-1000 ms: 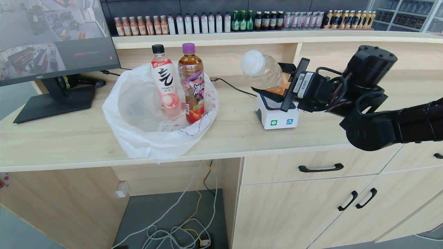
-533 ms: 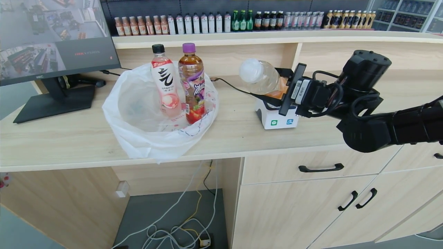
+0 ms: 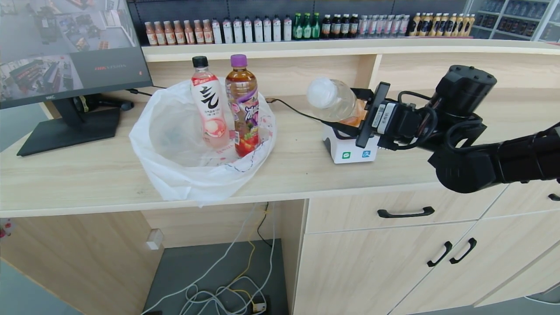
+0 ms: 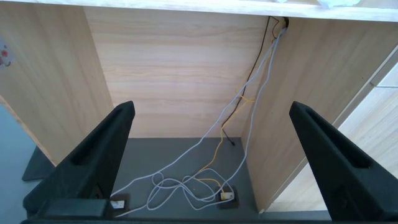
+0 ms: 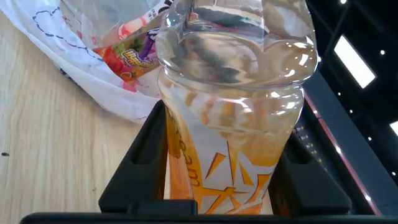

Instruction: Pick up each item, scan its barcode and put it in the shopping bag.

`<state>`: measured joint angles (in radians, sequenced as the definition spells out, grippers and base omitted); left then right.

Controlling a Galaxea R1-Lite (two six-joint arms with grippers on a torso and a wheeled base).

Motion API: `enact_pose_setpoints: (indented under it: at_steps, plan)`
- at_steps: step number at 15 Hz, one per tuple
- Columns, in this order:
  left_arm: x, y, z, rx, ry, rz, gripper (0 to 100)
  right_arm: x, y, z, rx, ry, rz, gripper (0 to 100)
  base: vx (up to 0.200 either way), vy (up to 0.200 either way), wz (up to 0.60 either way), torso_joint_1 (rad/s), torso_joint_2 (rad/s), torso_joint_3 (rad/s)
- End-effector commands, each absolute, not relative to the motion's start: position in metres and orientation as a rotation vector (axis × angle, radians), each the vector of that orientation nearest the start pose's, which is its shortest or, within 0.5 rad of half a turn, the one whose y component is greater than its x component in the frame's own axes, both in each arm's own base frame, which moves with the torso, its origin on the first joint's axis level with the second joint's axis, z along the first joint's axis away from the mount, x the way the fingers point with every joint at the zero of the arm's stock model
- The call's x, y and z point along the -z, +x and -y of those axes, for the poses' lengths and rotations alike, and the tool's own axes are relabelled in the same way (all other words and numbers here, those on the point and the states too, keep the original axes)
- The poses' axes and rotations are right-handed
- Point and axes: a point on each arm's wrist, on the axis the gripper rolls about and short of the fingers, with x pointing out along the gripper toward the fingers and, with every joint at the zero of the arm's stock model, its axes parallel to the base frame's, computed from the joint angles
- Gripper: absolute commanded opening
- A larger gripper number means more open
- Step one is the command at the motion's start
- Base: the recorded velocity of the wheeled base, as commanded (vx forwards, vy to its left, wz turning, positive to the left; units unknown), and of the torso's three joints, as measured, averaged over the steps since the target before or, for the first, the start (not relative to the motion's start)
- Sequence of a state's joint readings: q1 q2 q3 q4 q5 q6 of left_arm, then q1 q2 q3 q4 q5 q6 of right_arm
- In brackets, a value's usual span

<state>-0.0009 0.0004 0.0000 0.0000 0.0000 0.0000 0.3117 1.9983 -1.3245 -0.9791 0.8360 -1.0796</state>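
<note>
held item: clear plastic bottle with white cap and orange label (image 3: 334, 103), lying on its side in the air just above the scanner, cap end toward the bag
why held so: label part hangs over the scanner top, likely to give it the barcode; can't tell if the code faces it
right gripper (image 3: 352, 113): clamped on the bottle's labelled lower half, a black finger on each side of it
scanner: small white box scanner with dark sloped top (image 3: 350, 148), standing on the counter right of the bag, under the bottle
bag: white translucent plastic shopping bag (image 3: 175, 162), mouth spread wide, probably so bottles drop in easily
in bag: pink-label bottle with black cap (image 3: 209, 105) and reddish drink bottle with purple cap (image 3: 243, 105), both upright, touching side by side at the bag's scanner side
stage: two look done; this one looks mid-scan, not yet bagged
left gripper (image 4: 211, 109): fingers wide apart, nothing between them, hanging low facing the gap under the counter
surface: light wood-grain counter (image 3: 87, 175), raised ledge behind
room: black monitor on stand (image 3: 65, 48) at left; row of drink bottles on the back shelf (image 3: 306, 26); black-handled drawers (image 3: 407, 213) below; loose cables on grey floor (image 4: 205, 180)
</note>
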Motion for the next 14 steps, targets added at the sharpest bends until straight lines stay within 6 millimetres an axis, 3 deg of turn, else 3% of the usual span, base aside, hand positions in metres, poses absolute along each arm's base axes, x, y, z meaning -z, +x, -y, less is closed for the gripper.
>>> enact_pose_setpoints:
  at_steps: [1, 14]
  plan:
    - [-0.0755, -0.0228, 0.0, -0.002, 0.0, 0.0, 100, -0.2528, 0.3766, -0.1298, -0.841, -1.038, 0.889, 0, 0.0, 0.0, 0.0, 0.0, 0.0, 0.0]
    - [-0.0755, -0.0228, 0.0, -0.002, 0.0, 0.0, 100, -0.2535, 0.3763, -0.1292, -0.845, -1.036, 0.892, 0, 0.0, 0.0, 0.0, 0.0, 0.0, 0.0]
